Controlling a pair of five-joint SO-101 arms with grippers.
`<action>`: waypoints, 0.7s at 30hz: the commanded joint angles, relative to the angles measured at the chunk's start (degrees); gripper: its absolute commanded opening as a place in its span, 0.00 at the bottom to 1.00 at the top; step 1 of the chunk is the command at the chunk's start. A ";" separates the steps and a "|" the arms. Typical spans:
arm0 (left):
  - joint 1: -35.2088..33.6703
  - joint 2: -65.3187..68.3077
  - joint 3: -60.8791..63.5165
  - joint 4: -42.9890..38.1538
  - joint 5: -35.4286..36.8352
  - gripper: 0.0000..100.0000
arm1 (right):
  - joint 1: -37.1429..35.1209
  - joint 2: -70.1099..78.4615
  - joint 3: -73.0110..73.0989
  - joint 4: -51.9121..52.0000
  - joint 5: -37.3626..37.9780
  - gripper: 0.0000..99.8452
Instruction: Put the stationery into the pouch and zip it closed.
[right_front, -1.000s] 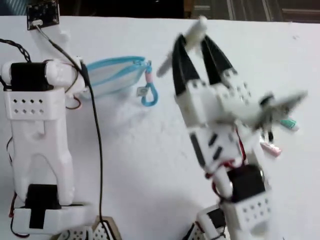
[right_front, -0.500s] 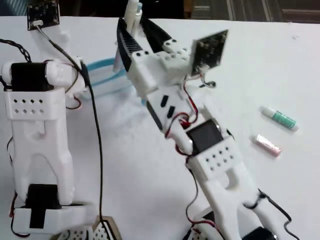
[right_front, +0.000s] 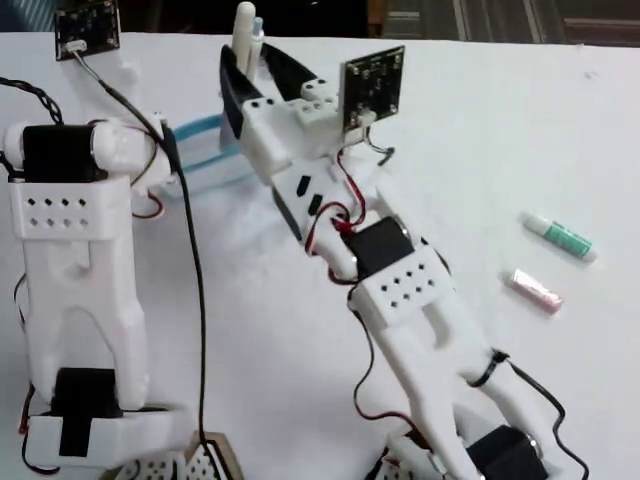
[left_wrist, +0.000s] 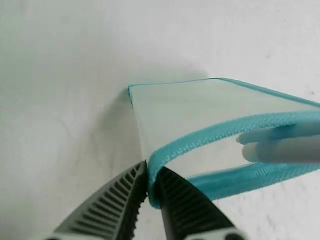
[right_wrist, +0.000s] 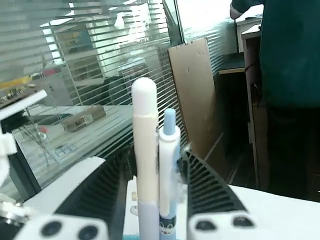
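Pens (right_wrist: 145, 150), one white and one blue, stand pinched upright in my right gripper (right_wrist: 156, 170), their lower ends reaching the open mouth of the pouch (left_wrist: 200, 115) whose teal zipper edge my left gripper (left_wrist: 150, 179) clamps, while from above I see a green-and-white marker (right_front: 560, 237) and a pink stick (right_front: 532, 290) lying well apart on the table (right_front: 480, 120).

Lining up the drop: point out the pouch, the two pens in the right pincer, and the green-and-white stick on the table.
pouch (left_wrist: 190, 115), left wrist view, on its clear side panel.
two pens (right_wrist: 145, 150), right wrist view, on the white pen's barrel.
green-and-white stick (right_front: 562, 238), high view, on its green part.
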 joint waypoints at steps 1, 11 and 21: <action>-0.31 -0.31 -1.14 -0.09 -0.70 0.02 | -1.54 0.75 -2.55 -0.84 3.69 0.02; -0.31 -0.31 -1.14 -0.09 -0.88 0.02 | -6.81 -2.15 -1.32 10.95 13.27 0.19; -0.31 -0.31 -1.14 -0.09 -0.88 0.02 | -6.90 -8.48 -1.58 12.97 13.36 0.27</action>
